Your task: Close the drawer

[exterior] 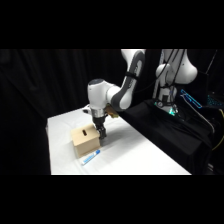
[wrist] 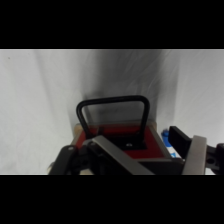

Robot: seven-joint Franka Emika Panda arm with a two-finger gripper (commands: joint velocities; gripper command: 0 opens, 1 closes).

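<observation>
The light tan wooden box (exterior: 84, 141) with a slot in its top stands on the white table (exterior: 135, 150). My gripper (exterior: 101, 132) hangs low against the box's right side. In the wrist view the drawer's red front (wrist: 117, 132) with its dark loop handle (wrist: 114, 103) lies just beyond my gripper (wrist: 148, 141). The two fingers stand apart with nothing between them, the left finger (wrist: 112, 151) just below the handle. From the side view I cannot make out how far the drawer sticks out.
A blue-and-white pen-like stick (exterior: 91, 157) lies on the table in front of the box, near the front edge. Black cloth surrounds the table. The arm's base and cables stand at the upper right (exterior: 170, 90).
</observation>
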